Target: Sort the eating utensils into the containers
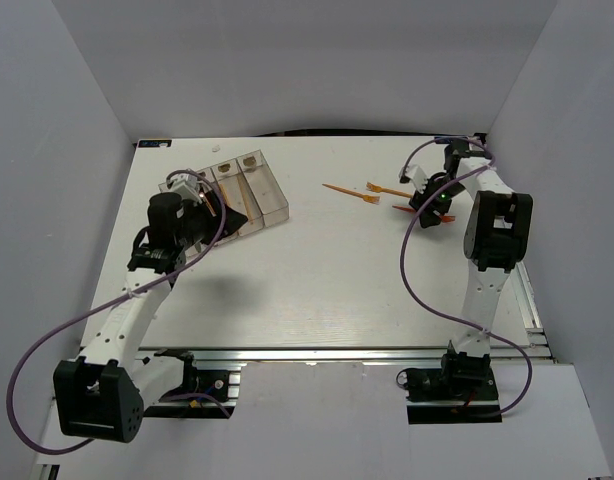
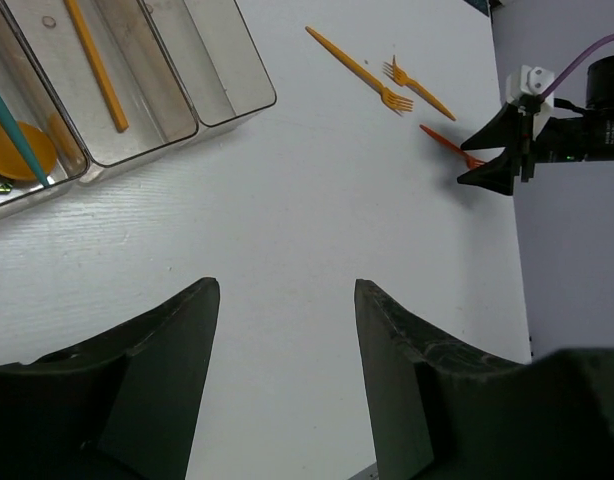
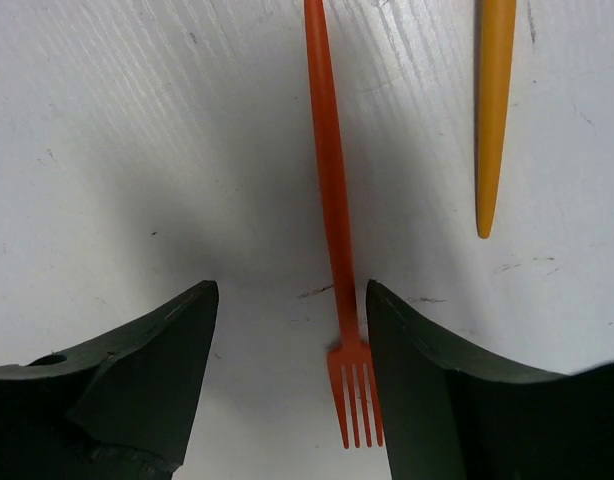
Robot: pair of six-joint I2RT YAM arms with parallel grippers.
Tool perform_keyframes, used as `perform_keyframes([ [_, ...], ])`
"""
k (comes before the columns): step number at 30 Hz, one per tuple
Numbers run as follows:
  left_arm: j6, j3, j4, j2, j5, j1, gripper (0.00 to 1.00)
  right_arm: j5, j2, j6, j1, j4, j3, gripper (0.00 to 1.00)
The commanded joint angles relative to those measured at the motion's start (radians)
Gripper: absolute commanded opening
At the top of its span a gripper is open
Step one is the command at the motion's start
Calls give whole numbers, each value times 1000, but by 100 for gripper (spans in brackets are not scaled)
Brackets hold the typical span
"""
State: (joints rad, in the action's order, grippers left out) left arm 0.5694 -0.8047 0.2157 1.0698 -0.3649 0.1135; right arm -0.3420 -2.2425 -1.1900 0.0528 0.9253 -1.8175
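The clear containers point(image 1: 249, 185) stand at the back left; in the left wrist view point(image 2: 230, 62) one holds an orange stick point(image 2: 97, 65), another a yellow spoon point(image 2: 17, 148) and a teal handle. My left gripper point(image 1: 233, 219) is open and empty at the bins' near right end, over bare table point(image 2: 285, 300). My right gripper point(image 1: 424, 208) is open and low on the table, its jaws either side of a red-orange fork point(image 3: 332, 200), which lies tines towards the wrist, close to the right finger point(image 3: 427, 380). The fork also shows in the top view point(image 1: 404, 209).
A yellow-orange fork point(image 1: 387, 189) and a long thin orange utensil point(image 1: 340, 190) lie left of the right gripper. A yellow-orange handle point(image 3: 493, 100) lies beside the red fork. White walls enclose the table on three sides.
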Motion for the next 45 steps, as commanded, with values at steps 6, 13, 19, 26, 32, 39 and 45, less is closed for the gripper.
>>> perform_keyframes([
  [6,67,52,-27,-91,-23,-2,67,20,-32,-25,13,37,-3,48],
  [13,69,50,-9,-116,-9,-2,67,6,10,-13,16,-16,112,22],
  [19,72,58,-1,-136,1,-2,67,-41,92,-8,16,-37,216,0],
  [26,67,52,-1,-145,17,-2,67,-263,237,6,-57,61,280,0],
  [32,63,36,-7,-162,41,-2,67,-420,360,142,-315,34,267,0],
  [39,84,25,1,-209,60,-2,68,-447,285,766,-522,-348,28,0],
  [45,98,48,31,-269,67,-2,68,-86,114,1252,-649,-696,-158,0],
])
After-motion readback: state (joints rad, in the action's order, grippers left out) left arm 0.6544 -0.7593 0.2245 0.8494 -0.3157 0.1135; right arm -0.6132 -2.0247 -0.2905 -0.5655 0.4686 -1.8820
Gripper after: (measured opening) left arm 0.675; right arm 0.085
